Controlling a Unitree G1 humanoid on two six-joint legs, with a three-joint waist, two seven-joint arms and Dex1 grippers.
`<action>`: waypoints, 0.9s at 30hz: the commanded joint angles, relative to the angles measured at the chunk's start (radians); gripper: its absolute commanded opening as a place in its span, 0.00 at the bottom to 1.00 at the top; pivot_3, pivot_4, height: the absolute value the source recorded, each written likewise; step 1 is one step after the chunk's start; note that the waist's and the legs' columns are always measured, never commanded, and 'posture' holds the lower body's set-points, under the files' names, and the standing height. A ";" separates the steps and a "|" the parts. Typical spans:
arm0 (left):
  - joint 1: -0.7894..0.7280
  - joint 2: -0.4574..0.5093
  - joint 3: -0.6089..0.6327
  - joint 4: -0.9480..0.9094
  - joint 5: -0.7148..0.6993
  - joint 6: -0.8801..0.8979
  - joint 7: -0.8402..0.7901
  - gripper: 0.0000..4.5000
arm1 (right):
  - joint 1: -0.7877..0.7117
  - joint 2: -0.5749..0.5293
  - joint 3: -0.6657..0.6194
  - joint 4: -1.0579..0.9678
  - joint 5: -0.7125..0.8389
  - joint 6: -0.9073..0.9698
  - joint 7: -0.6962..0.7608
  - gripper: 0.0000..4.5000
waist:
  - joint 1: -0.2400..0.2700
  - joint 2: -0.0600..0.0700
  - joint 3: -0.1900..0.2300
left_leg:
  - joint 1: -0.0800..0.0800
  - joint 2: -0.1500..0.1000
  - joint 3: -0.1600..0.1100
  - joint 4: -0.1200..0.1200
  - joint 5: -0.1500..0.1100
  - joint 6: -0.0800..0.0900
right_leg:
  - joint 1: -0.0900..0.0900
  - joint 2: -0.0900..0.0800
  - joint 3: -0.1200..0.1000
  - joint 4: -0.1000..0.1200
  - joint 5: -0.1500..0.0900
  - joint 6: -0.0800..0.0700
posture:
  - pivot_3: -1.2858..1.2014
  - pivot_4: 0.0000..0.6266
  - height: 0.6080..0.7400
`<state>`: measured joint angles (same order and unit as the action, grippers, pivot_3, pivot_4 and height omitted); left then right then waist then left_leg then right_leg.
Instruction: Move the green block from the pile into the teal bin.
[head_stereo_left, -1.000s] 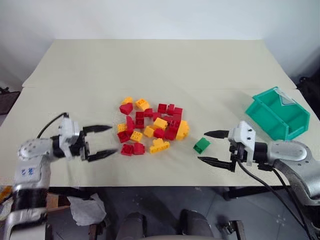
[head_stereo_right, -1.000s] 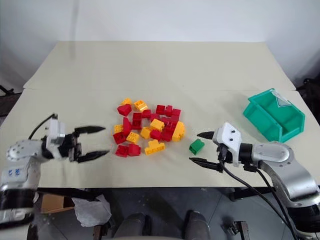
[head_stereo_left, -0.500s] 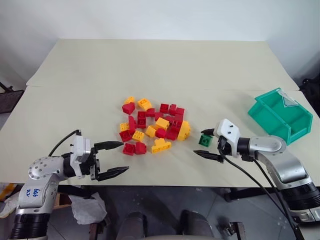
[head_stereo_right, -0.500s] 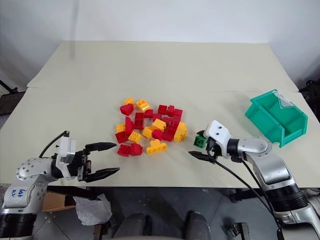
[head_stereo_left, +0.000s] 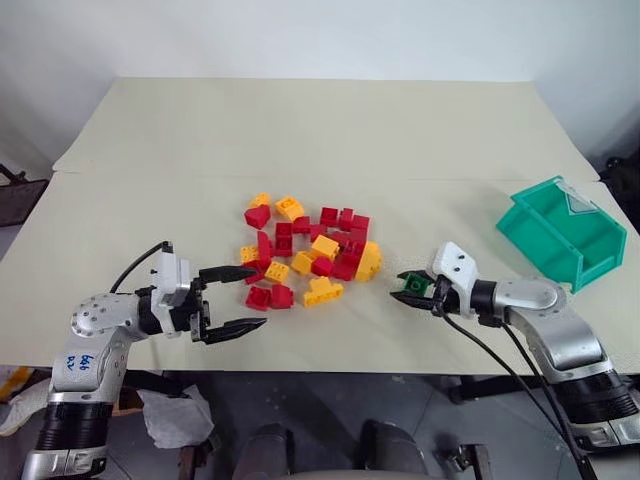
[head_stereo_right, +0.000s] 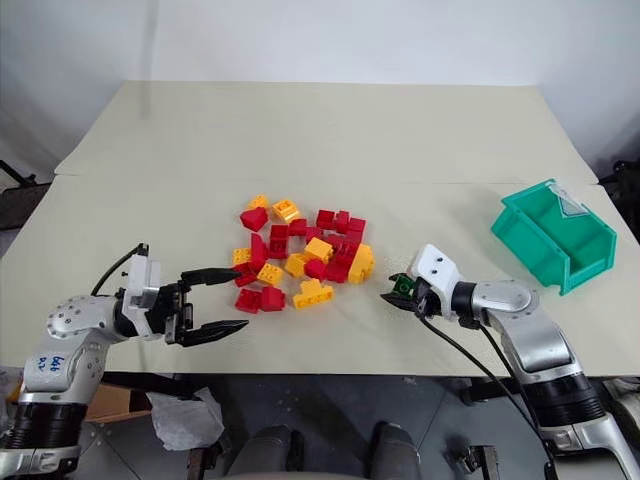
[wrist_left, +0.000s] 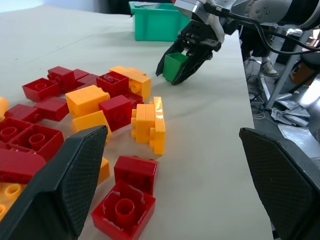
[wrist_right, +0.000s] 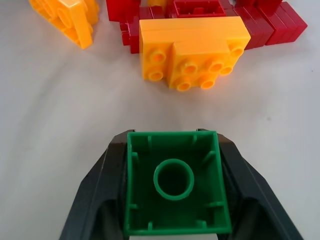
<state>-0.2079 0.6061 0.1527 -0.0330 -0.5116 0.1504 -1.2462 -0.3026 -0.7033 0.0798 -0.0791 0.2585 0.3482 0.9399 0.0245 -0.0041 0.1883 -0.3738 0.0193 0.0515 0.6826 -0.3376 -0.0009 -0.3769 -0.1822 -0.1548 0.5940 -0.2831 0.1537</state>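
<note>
The green block (head_stereo_left: 414, 286) sits just right of the pile (head_stereo_left: 305, 250) of red and yellow bricks, low over the table, hollow underside toward the right wrist camera. My right gripper (head_stereo_left: 403, 288) is shut on the green block (wrist_right: 175, 182), one black finger pressed against each side. The left wrist view shows the same grip on the block (wrist_left: 175, 67). Off to the right, apart from the block, stands the teal bin (head_stereo_left: 560, 232) with its open top. My left gripper (head_stereo_left: 258, 297) is open at the pile's near left edge, holding nothing, close to two red bricks (head_stereo_left: 268, 296).
The beige table (head_stereo_left: 320, 130) has a seam across its middle and its front edge (head_stereo_left: 330, 368) lies close below both grippers. Crumpled paper (head_stereo_left: 165, 412) lies on the floor under the left arm. Bare tabletop stretches between the block and the bin.
My right gripper has shut on the green block, which it was straddling open before. The left gripper has moved right, closer to the pile, still open.
</note>
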 joint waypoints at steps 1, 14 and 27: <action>-0.015 -0.022 -0.040 -0.040 -0.027 -0.009 -0.019 1.00 | 0.051 0.005 -0.128 -0.111 0.085 -0.042 -0.009 0.34 | 0.001 0.000 0.000 | 0.000 0.000 0.000 0.000 0.000 0.000 | 0.000 0.000 0.000 0.000 0.000 0.000 | 0.52 0.24 1.00; -0.212 -0.218 -0.169 -0.061 -0.030 0.096 0.135 1.00 | 0.034 -0.089 -0.602 0.007 0.234 0.018 -0.235 0.34 | 0.003 0.000 0.000 | 0.000 -0.001 0.000 0.000 0.000 0.000 | 0.001 0.000 0.001 -0.001 0.000 0.000 | 0.52 0.24 1.00; -0.269 -0.308 -0.191 -0.017 0.037 0.040 0.253 1.00 | -0.337 -0.194 -0.475 0.709 -0.004 -0.144 -0.343 0.34 | -0.026 0.003 0.000 | 0.001 -0.001 0.003 -0.001 0.000 0.001 | 0.000 0.000 0.002 -0.002 0.000 0.000 | 0.52 0.24 1.00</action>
<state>-0.4891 0.2953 -0.0408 -0.0215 -0.4736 0.2102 -0.9960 -0.6107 -0.8670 -0.3951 0.5801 0.2715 0.2440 0.5875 -0.0017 -0.0009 0.1880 -0.3730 0.0188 0.0548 0.6814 -0.3373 -0.0003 -0.3766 -0.1824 -0.1525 0.5917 -0.2830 0.1537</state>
